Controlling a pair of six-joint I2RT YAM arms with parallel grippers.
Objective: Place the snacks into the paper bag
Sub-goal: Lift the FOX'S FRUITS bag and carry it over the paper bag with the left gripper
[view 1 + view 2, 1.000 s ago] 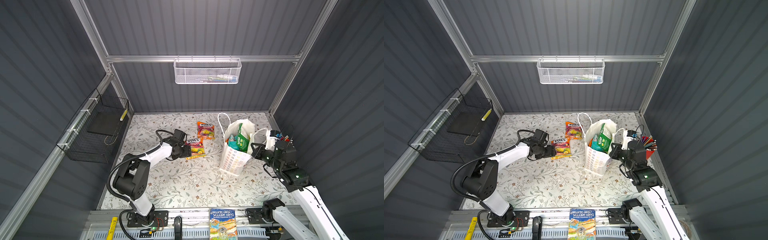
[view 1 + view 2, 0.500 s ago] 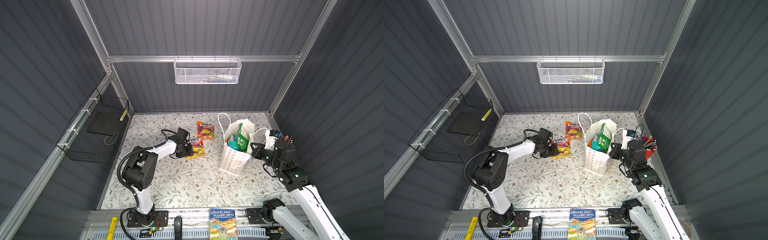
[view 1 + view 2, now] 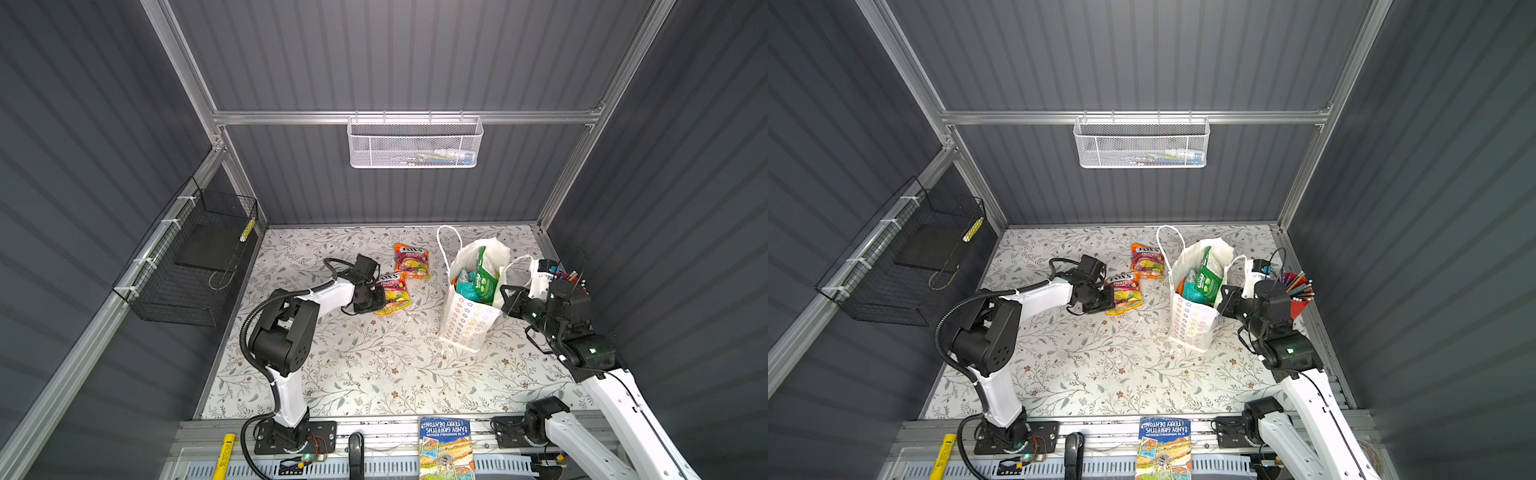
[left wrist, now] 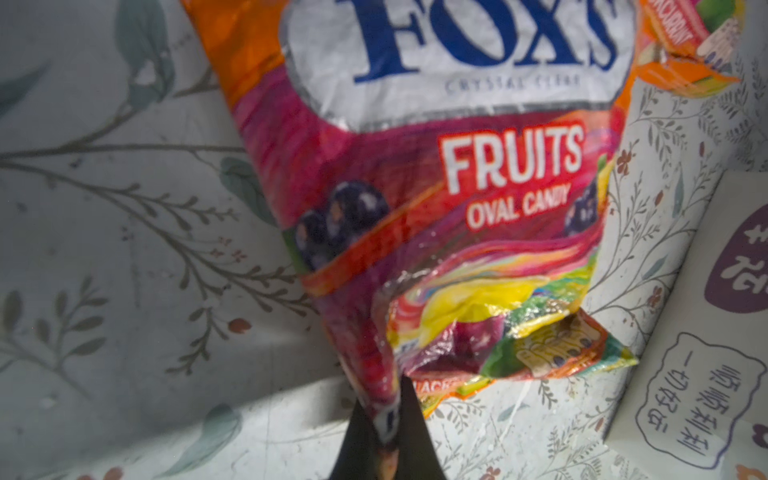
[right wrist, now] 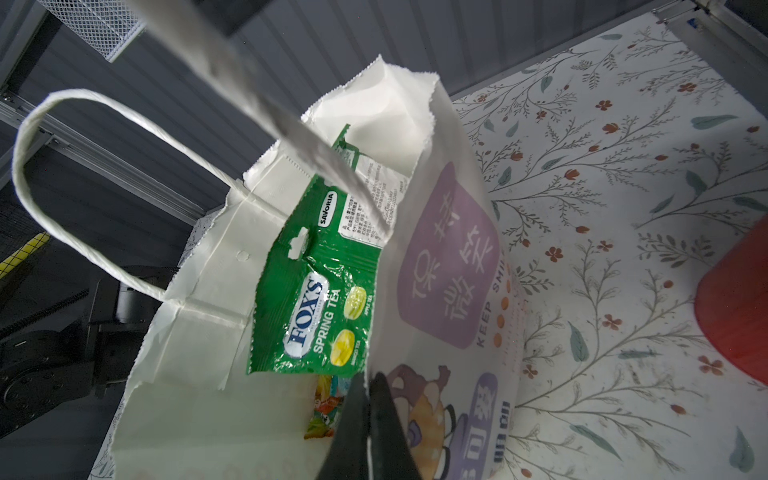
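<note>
1. Two packets lie on the table (image 3: 353, 374), left of the paper bag (image 3: 467, 324): the far packet (image 3: 411, 261) is loose, and the left gripper (image 4: 384, 419) has its jaws pinched on a corner of the near packet (image 3: 395, 293).
2. One bag stands on the right, with the right gripper (image 5: 368, 399) clamped on its rim; a green packet (image 5: 320, 291) and a teal packet (image 3: 467, 286) show inside.

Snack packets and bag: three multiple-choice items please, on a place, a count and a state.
1. Where is the green Spring Tea packet? A white mesh basket; B inside the paper bag; C black wire basket.
2. How many Fruits packets lie on the table outside the bag? A four; B one; C two.
3. The left hand is: A shut on the nearer Fruits packet; B open above the bag; C holding the book.
Key: B, it pokes from the bag's mouth; C, both lie left of the bag; A, its fingers pinch the packet's corner.
</note>
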